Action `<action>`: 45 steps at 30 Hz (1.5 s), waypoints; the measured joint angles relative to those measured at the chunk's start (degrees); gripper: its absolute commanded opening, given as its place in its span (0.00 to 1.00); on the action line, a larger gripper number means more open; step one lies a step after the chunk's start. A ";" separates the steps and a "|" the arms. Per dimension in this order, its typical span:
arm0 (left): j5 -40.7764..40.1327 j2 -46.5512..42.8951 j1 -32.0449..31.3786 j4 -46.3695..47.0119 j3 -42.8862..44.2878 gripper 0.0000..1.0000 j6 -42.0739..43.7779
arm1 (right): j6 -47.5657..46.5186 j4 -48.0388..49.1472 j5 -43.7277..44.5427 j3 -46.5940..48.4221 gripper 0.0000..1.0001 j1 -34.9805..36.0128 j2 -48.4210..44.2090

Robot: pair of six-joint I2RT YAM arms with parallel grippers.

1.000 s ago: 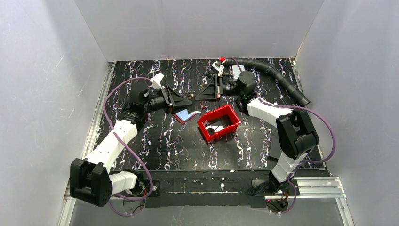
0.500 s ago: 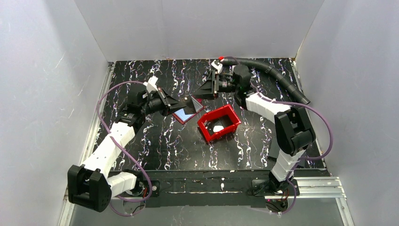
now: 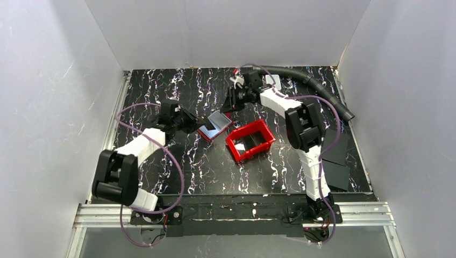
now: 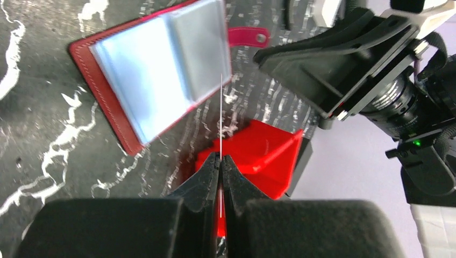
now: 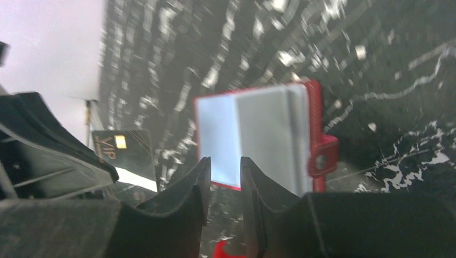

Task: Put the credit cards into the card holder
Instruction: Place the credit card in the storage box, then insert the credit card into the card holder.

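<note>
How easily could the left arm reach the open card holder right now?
Probably yes: the left gripper, shut on a card, sits right beside the card holder with nothing between them. The right gripper hovers open near its far edge and might crowd it.

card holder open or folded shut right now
Open: the card holder lies spread flat, pale inner pockets facing up, snap tab unfastened.
</note>
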 measured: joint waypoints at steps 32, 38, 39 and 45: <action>3.89 20.33 0.00 33.14 -8.24 0.00 -1.27 | -7.67 -7.85 3.06 1.51 0.32 -0.31 5.97; 4.48 21.55 0.00 34.42 -9.05 0.00 -3.85 | -7.67 -7.87 3.87 1.46 0.31 -0.48 5.97; 4.57 21.57 0.00 34.56 -9.07 0.00 -4.02 | -7.67 -7.87 3.91 1.46 0.31 -0.52 5.97; 5.03 23.26 0.00 37.24 -9.14 0.00 -5.51 | -7.67 -7.89 4.07 1.46 0.28 -0.55 5.97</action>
